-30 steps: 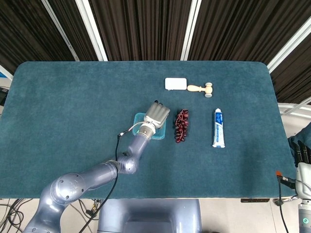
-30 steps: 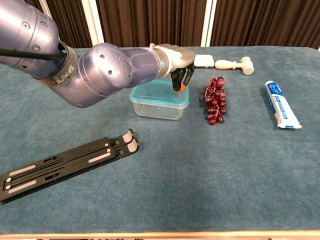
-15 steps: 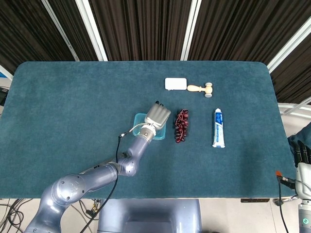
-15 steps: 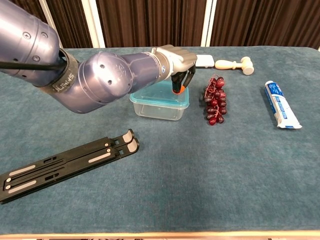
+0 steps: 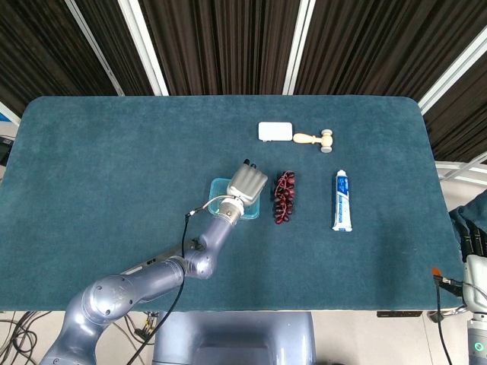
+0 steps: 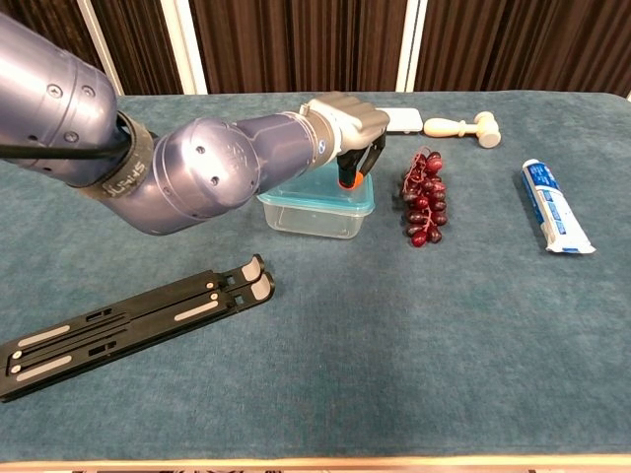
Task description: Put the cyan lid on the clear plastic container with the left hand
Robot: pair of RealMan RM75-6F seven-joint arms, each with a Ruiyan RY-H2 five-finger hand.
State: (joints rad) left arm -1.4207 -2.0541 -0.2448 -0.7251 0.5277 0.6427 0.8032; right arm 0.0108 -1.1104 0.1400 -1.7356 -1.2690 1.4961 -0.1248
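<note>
The clear plastic container stands mid-table with the cyan lid lying on top of it. My left hand hovers over the lid's far right part, fingers pointing down, and an orange fingertip touches the lid. In the head view the left hand covers most of the lid; nothing is gripped. Only a sliver of my right hand shows at the right edge, off the table, dark fingers upright and empty.
A bunch of dark grapes lies just right of the container. Further right is a toothpaste tube. A white box and a wooden mallet sit at the back. A black folding stand lies front left.
My left hand has sunk a little and drawn slightly back toward me, its fingertip coming down onto the lid. The lid and container have stayed in place.
</note>
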